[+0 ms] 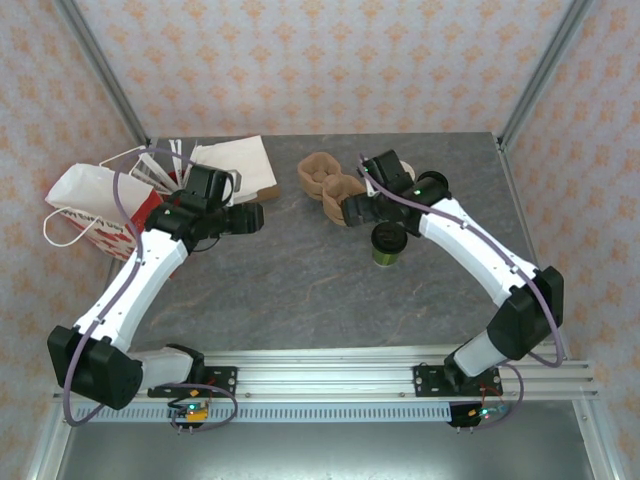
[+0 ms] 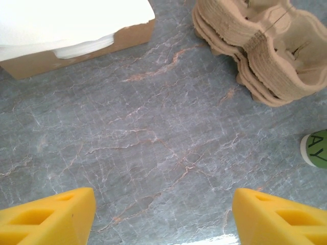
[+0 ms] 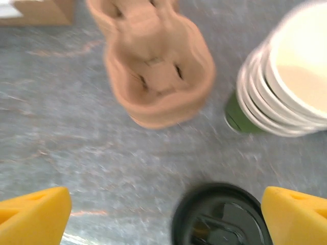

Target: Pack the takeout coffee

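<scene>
— Where is the takeout coffee (image 1: 388,243)?
— Upright on the bench (image 1: 300,290), right of centre, just nearer than the pulp cup carriers (image 1: 330,180).
— And the right pincer (image 3: 166,204)?
— Open, fingers wide apart, holding nothing; the coffee's black lid (image 3: 219,217) sits just beside one finger.
— The left pincer (image 2: 163,204)?
— Also spread open and empty, above bare bench left of centre, well apart from the cup.

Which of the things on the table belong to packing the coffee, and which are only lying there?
For the job: takeout coffee; pulp cup carriers, probably; paper bag, probably.
Just lying about: stack of empty cups; cardboard box with white paper.
</scene>
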Controlling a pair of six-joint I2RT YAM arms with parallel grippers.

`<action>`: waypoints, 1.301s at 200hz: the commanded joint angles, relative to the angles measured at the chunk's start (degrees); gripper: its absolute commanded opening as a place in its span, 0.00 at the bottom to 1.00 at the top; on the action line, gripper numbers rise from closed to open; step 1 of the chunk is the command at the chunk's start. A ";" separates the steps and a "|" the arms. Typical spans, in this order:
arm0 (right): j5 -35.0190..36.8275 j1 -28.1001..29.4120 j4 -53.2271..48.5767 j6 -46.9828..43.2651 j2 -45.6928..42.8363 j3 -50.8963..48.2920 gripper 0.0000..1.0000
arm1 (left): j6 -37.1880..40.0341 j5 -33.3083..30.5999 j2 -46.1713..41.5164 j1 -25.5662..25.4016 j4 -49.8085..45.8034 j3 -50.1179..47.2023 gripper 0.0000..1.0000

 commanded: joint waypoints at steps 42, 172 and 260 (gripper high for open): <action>-3.92 2.76 12.68 1.45 0.49 -0.97 0.90 | 1.48 -15.86 -7.58 0.68 -9.70 11.18 0.74; -9.08 3.68 22.50 5.16 -7.69 -12.83 0.90 | -3.92 -11.56 6.57 30.53 -14.46 22.54 0.76; -10.68 3.70 21.81 4.22 -4.61 -12.41 0.90 | -2.53 -9.51 17.68 30.78 -13.29 27.17 0.55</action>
